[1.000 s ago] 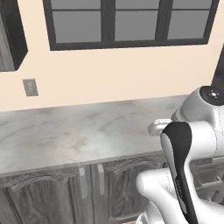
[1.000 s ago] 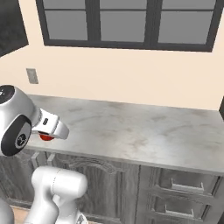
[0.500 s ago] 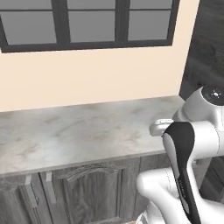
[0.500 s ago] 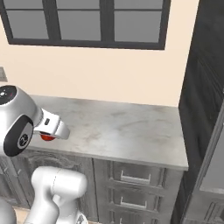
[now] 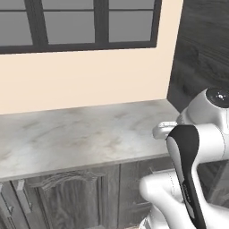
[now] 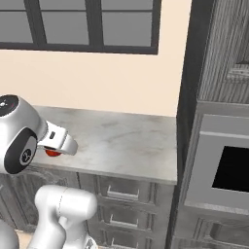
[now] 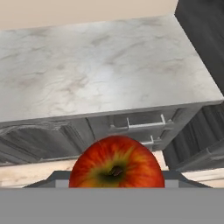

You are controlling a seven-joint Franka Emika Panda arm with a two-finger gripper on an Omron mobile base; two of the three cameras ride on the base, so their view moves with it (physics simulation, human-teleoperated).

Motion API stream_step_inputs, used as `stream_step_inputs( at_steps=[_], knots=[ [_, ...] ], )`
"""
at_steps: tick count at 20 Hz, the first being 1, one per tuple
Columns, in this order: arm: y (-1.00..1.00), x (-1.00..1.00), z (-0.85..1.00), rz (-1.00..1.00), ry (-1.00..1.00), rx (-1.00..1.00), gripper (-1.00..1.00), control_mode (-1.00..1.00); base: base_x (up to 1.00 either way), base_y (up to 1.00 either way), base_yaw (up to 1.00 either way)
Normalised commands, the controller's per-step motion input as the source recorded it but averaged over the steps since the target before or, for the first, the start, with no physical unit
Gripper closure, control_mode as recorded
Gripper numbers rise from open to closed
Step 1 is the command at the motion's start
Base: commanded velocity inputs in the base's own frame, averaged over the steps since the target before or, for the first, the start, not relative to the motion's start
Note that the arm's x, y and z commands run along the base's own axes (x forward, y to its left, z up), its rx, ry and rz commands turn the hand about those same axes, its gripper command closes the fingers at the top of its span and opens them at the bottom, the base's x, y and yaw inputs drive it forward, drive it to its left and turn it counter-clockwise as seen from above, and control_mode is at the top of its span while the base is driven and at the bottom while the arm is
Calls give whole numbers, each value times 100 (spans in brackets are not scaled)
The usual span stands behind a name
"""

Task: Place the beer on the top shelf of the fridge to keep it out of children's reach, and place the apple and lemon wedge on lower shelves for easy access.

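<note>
Ahead of me the marble bench (image 7: 109, 61) lies bare and open, free to pass over from its front edge to the back wall (image 5: 89, 76). The apple (image 7: 116, 164) sits right at my end effector, blocking the low view. A tall dark cabinet (image 6: 214, 97) walls off the bench's right end.

Marble counter (image 5: 80, 134) (dark-framed window (image 5: 80, 27) above)

Apple (image 7: 116, 168) red, yellow-streaked; countertop (image 7: 100, 65) grey-veined marble; cabinets (image 5: 67, 197) dark grey.
</note>
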Motion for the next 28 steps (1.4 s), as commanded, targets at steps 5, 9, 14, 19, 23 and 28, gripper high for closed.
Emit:
stream_step_inputs(
  at_steps=[5, 9, 14, 19, 23, 28],
  knots=[
    [0, 0, 0, 0, 0, 0, 100, 100, -27, -41, -1],
    [0, 0, 0, 0, 0, 0, 100, 100, -39, -34, 0],
    [0, 0, 0, 0, 0, 0, 100, 100, -31, -36, 0],
    [0, 0, 0, 0, 0, 0, 100, 100, 0, -63, -3],
    [0, 0, 0, 0, 0, 0, 100, 100, 0, -81, -2],
    [0, 0, 0, 0, 0, 0, 100, 100, 0, -76, -1]
  ],
)
